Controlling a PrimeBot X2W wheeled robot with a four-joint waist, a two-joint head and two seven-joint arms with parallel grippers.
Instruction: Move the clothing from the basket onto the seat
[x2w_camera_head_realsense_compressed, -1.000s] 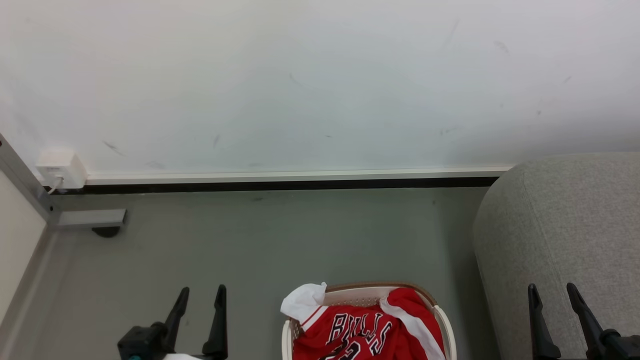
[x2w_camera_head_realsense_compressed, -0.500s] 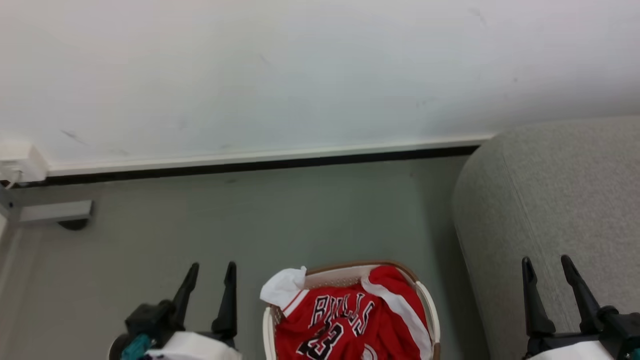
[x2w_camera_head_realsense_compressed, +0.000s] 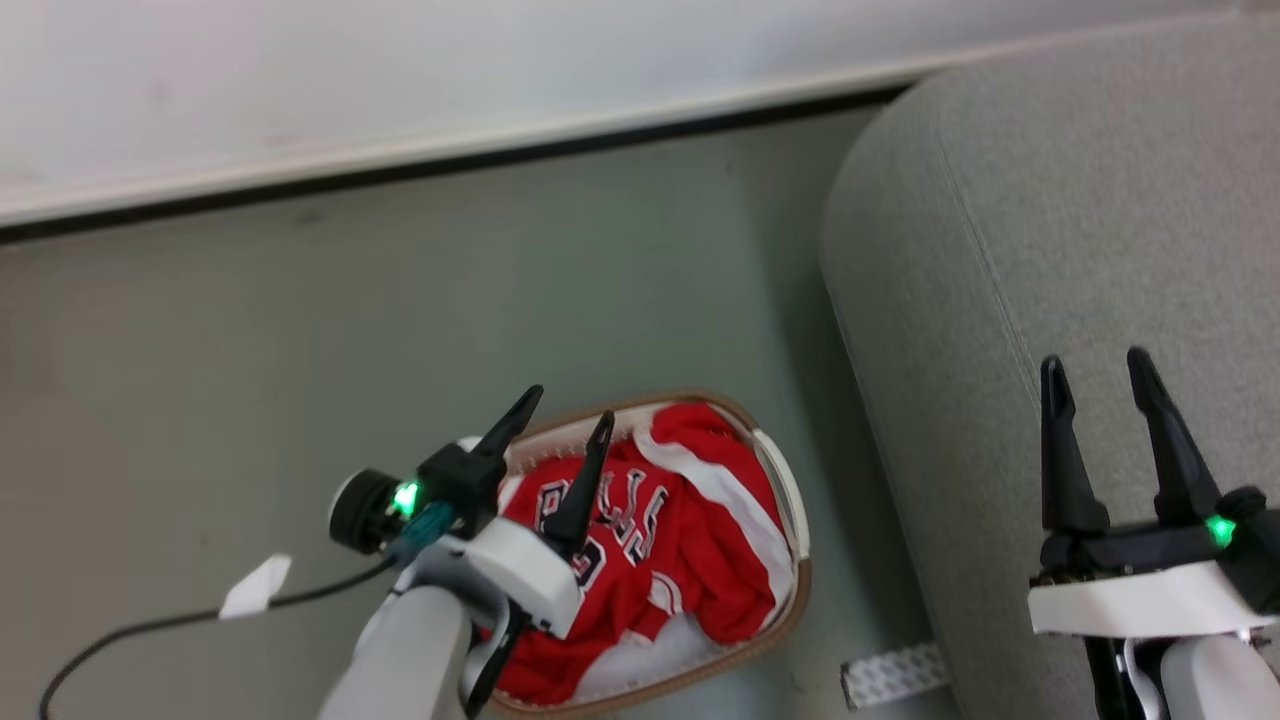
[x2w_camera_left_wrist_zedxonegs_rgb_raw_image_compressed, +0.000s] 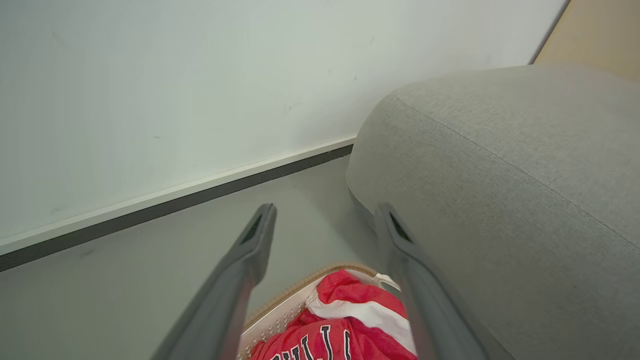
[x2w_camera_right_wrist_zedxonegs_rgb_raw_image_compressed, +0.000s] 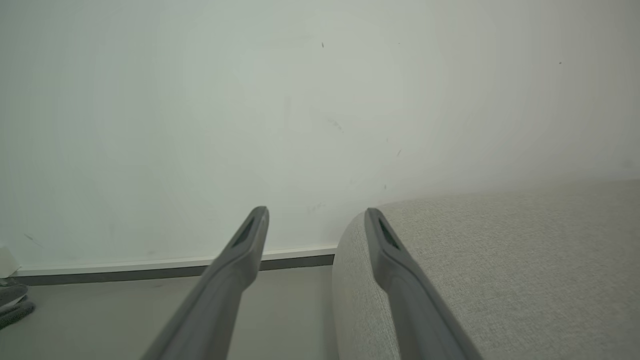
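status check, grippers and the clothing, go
Left gripper open over basket. Right gripper open over sofa. Bulls jersey in basket, ungrasped. White strip on floor by sofa.

The grey-green floor (x2w_camera_head_realsense_compressed: 300, 330) carries the cream laundry basket (x2w_camera_head_realsense_compressed: 790, 500), whose left rim sits directly under our left gripper (x2w_camera_head_realsense_compressed: 572, 403). The light-grey sofa (x2w_camera_head_realsense_compressed: 1050, 200) also stands on this floor, below our right gripper (x2w_camera_head_realsense_compressed: 1092, 357) and just beside the basket. A white tape strip (x2w_camera_head_realsense_compressed: 893, 673) lies flat between the two grippers, closer to the right one.
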